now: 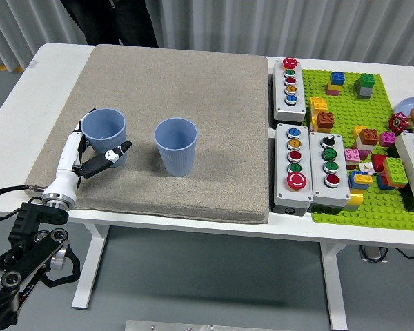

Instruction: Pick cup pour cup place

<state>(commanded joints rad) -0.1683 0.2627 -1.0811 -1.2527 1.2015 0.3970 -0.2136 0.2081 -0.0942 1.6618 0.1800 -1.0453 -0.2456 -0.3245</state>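
Reaching over the beige mat (193,89), the left hand (90,148) cups the left blue cup (105,136), fingers not yet clamped. A second blue cup (176,146) stands just right of it.

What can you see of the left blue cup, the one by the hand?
The left blue cup is a plain, matte, plastic-looking tumbler, tapering toward its base. It stands upright and open-mouthed on the beige mat, near its left edge, left of a matching second cup. No contents show inside. The left hand brackets its lower wall, fingers behind and thumb in front, not visibly clamped; the cup isn't lifted.
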